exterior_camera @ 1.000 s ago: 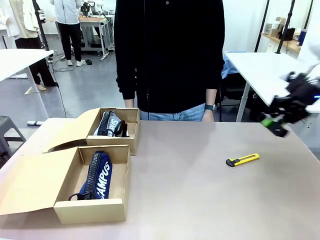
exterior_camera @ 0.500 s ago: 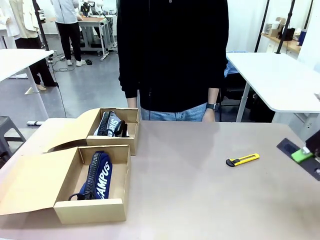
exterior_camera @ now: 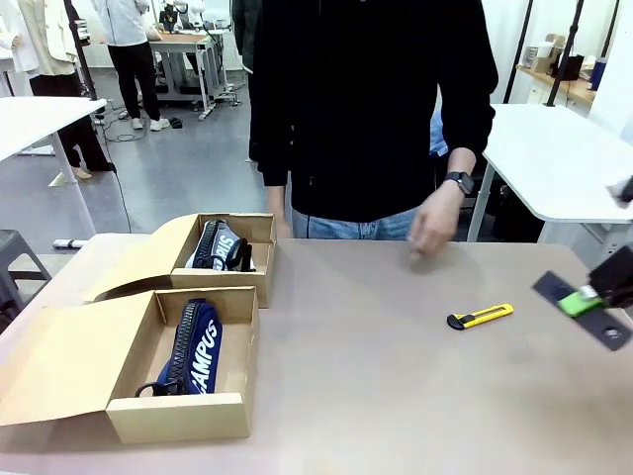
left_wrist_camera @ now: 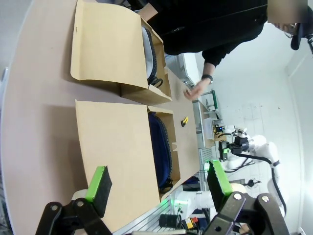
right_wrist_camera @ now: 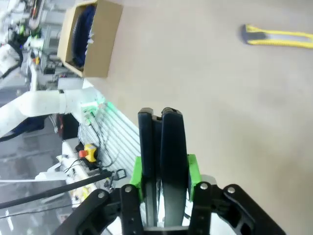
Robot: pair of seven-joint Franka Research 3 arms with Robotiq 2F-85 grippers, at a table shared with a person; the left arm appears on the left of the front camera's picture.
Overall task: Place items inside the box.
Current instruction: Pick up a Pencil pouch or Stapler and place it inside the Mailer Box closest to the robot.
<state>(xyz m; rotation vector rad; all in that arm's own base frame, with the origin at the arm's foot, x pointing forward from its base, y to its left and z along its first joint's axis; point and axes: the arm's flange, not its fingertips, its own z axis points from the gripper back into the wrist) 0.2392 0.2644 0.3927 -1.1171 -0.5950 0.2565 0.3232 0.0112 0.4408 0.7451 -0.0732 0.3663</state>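
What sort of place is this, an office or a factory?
Most likely a robotics lab or workshop: the right gripper holds a flat black object over the table, white workbenches stand around it, and cables trail across the bare grey floor.

Pale brown desk in front, grey polished floor beyond, white table at left, white table at right, cluttered far workbench, black cables across the floor, white wall, wooden shelf far right, even indoor light
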